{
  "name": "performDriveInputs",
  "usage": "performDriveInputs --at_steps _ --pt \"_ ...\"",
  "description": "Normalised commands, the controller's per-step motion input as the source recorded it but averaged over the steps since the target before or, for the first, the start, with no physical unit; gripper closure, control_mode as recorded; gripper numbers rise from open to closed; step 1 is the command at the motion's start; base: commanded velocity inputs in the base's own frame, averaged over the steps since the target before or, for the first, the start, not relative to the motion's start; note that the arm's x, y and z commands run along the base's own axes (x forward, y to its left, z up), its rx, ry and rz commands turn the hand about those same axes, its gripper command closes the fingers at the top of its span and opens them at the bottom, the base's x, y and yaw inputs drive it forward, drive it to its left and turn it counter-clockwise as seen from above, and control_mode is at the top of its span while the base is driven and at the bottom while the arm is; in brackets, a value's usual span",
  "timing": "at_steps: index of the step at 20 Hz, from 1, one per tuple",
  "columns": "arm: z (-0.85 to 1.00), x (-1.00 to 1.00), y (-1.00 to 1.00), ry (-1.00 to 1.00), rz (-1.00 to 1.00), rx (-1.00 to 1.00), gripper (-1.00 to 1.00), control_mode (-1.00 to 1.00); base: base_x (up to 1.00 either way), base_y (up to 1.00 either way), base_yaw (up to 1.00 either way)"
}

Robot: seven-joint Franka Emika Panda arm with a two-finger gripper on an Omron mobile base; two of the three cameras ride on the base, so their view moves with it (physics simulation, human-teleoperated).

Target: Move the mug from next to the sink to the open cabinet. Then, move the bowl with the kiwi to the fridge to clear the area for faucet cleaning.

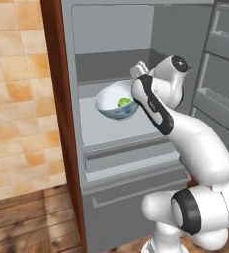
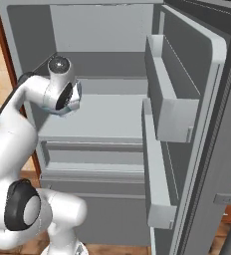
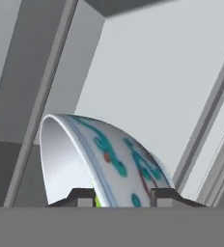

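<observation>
The white bowl (image 1: 112, 105) with blue pattern hangs slightly tilted in my gripper above the middle shelf of the open grey fridge (image 1: 111, 132), with the green kiwi (image 1: 124, 102) inside it. My gripper (image 1: 133, 95) reaches in from the right at the bowl's right rim. In the hand view the bowl's wall (image 3: 109, 154) rises between the two fingertips, and my gripper (image 3: 122, 198) straddles the rim with its jaws closed on it. A sliver of kiwi (image 3: 97, 200) shows beside the left fingertip (image 3: 82, 197). From the right base view my wrist (image 2: 62, 94) hides bowl and fingers in front of the fridge shelf (image 2: 102, 119).
The fridge door (image 2: 187, 99) stands open on the right with two racks (image 2: 170, 107) jutting toward the shelves. Drawers (image 1: 131, 165) lie below the shelf. A reddish-brown wooden panel (image 1: 57, 99) and a tiled wall (image 1: 15, 89) bound the fridge on the left.
</observation>
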Motion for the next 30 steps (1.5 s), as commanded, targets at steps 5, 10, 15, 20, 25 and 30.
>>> performDriveInputs --at_steps 5,10,15,20,25,30 --pt "-0.26 -0.99 -0.63 0.08 -0.06 0.04 1.0 -1.0 0.0 0.0 0.0" --pt "0.16 -0.94 -0.55 -0.37 -0.16 0.18 1.0 -1.0 0.0 0.0 0.0" --pt "0.98 -0.29 -0.26 -0.39 -0.28 0.21 1.0 -1.0 0.0 0.0 0.0" --pt "0.87 0.35 0.12 -0.13 -0.24 0.09 1.0 -1.0 0.0 0.0 0.0" --pt "0.66 0.82 0.26 0.06 -0.13 0.0 1.0 -1.0 0.0 0.0 0.0" --pt "0.07 0.67 0.05 0.18 -0.02 0.0 1.0 -1.0 0.0 0.0 0.0"
